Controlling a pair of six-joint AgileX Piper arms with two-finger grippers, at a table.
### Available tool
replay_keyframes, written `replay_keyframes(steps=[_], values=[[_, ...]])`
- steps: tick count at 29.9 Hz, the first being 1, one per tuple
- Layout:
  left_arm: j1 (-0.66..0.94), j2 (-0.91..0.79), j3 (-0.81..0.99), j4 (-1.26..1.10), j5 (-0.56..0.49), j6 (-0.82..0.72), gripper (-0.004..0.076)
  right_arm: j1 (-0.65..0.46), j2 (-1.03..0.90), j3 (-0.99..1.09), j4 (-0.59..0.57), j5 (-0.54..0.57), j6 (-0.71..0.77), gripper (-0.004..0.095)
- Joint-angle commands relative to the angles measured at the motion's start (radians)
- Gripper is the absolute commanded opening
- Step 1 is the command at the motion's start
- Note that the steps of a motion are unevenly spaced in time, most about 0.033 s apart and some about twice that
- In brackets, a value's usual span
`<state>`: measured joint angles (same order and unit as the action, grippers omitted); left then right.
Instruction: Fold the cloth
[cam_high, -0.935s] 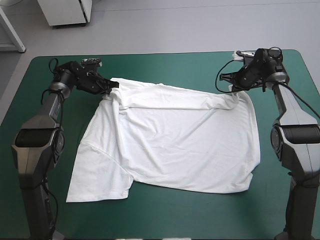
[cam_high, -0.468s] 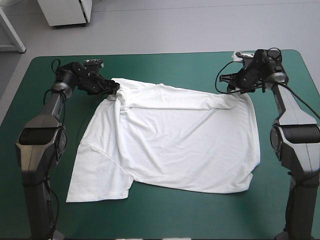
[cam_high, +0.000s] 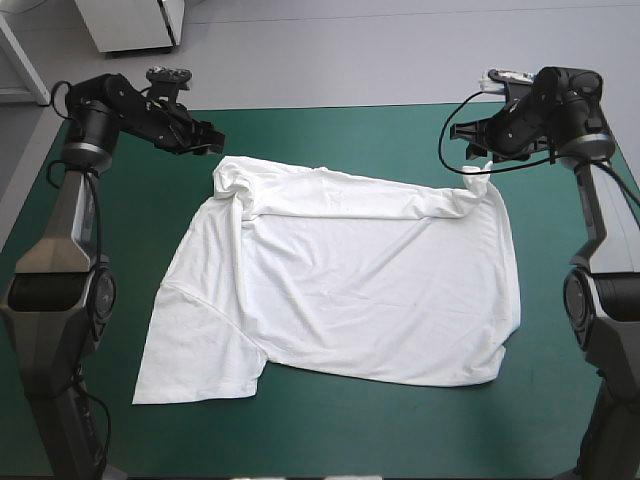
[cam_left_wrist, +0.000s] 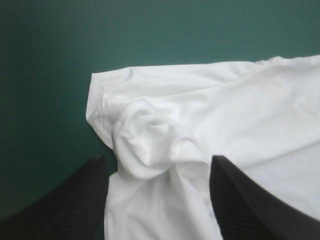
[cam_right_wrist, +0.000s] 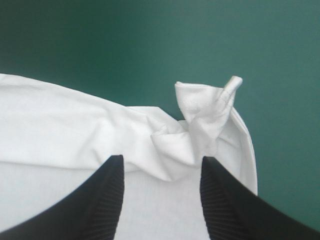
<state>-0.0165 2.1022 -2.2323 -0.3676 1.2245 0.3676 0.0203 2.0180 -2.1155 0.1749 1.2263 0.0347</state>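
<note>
Fabric looks soft, light; we would pinch bunched far corners of the T-shirt (cam_high: 350, 290); left gripper (cam_left_wrist: 157, 159) and right gripper (cam_right_wrist: 162, 158) gape empty.

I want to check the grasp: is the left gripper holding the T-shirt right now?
No, the fingers of the left gripper stand wide apart, and the T-shirt lies loose beyond them on the teal-green cover.

White T-shirt (cam_high: 350, 280) (teal-green cover (cam_high: 330, 130))
</note>
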Motion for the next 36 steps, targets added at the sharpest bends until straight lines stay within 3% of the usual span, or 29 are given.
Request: replay_keyframes(steps=[1,10,20,27,36], values=[[-0.001,-0.154,-0.031,0.000,0.014,-0.007,0.0426,0.000,-0.151,-0.030,0.004,-0.010,-0.011,0.0439],[-0.001,-0.400,0.026,0.025,0.063,-0.046,0.0419,0.002,-0.427,0.061,0.008,-0.010,-0.027,0.0439],[-0.003,-0.735,0.547,0.121,0.056,-0.053,0.0419,0.002,-0.705,0.387,0.001,-0.010,-0.040,0.0439],[-0.003,-0.702,0.727,0.187,0.019,-0.109,0.0419,0.002,-0.721,0.410,0.019,-0.010,-0.040,0.0437],[-0.003,-0.495,0.741,0.259,0.004,-0.174,0.0419,0.002,-0.723,0.410,0.019,-0.010,-0.035,0.0414]])
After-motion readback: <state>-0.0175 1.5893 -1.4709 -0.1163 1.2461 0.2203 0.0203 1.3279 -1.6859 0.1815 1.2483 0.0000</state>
